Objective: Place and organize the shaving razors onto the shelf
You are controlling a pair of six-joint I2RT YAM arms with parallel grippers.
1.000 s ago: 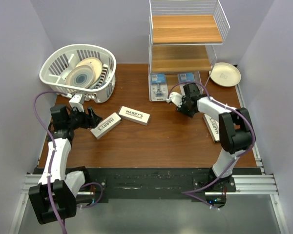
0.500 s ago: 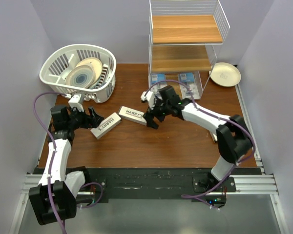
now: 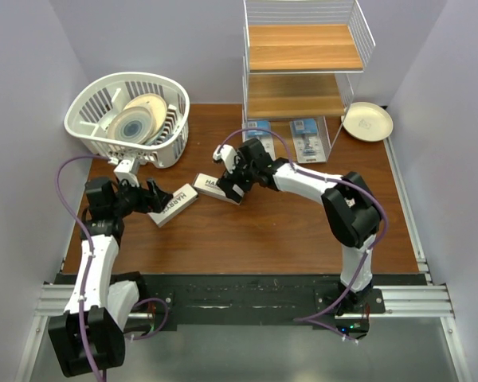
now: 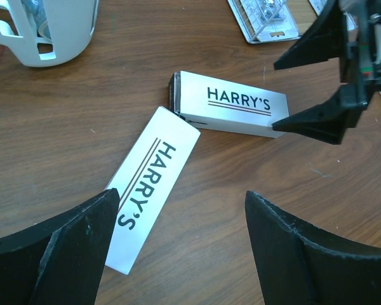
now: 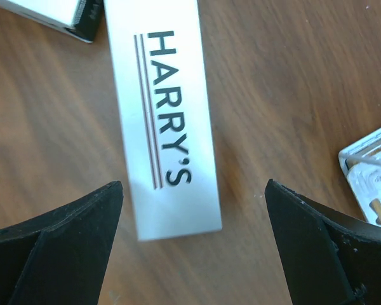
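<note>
**Top view.** The white wire shelf (image 3: 304, 48) stands at the desk's (image 3: 287, 231) 12 o'clock. At its foot lie the left blister pack (image 3: 259, 127), partly behind a purple cable, and the right blister pack (image 3: 309, 139). Their blue-and-white cards are too small to read, and whether they rest on the lowest tier or the desk cannot be told. The right end effector (image 3: 233, 180) hangs over the middle box (image 3: 207, 184), covering most of its print. The left box (image 3: 174, 204), marked "HARRY'S", lies at its 8 o'clock, with the left end effector (image 3: 149, 196) at that box's left end. A slatted basket (image 3: 103, 139) holding plates (image 3: 134, 123) sits at 10 o'clock, and a lone plate (image 3: 367, 121) at 2 o'clock.

**Left wrist.** Both boxes read "HARRY'S" in dark capitals beside a double rule. The left box's corner meets or nearly meets the middle box's dark end. The left end effector is released, with fingers wide at 7 and 5 o'clock; the 7 o'clock finger overlaps the left box's lower edge. At 2 o'clock the right end effector's fingers flank the middle box's other end; contact cannot be told. The basket and left blister pack are cut off at the top.

**Right wrist.** "HARRY'S" runs from 12 to 6 o'clock down the middle box. The right end effector is released, with fingers parted at 8 and 4 o'clock. A blurred blister-pack corner shows at 4 o'clock.
</note>
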